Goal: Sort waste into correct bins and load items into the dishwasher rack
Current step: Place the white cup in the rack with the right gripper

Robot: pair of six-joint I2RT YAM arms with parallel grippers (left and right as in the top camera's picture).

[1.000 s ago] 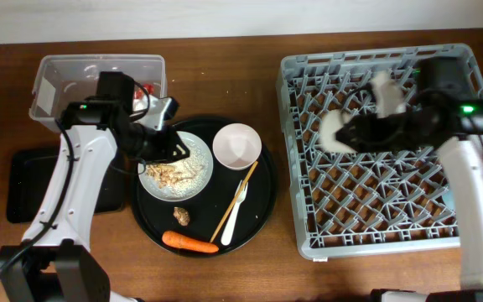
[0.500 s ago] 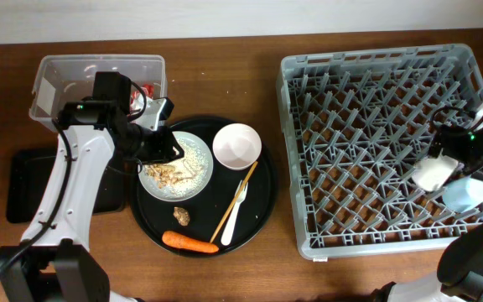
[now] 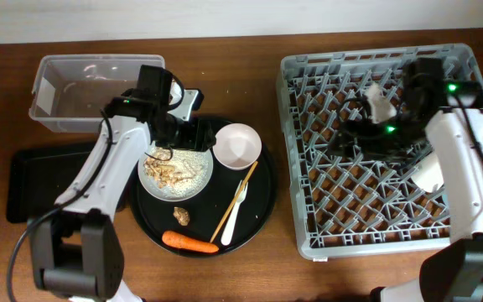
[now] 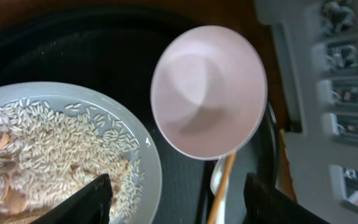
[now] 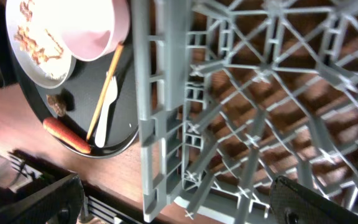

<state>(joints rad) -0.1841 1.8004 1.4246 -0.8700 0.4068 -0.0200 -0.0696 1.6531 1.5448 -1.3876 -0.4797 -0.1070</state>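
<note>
Seemingly empty, left tool [image 4: 176, 194] agape.

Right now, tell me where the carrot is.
In the overhead view, the carrot lies at the near rim of the round black tray, just below the brown lump and left of the dishwasher rack.

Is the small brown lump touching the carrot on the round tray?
Apart. The overhead view shows a strip of bare black tray between the brown lump and the carrot.
</note>
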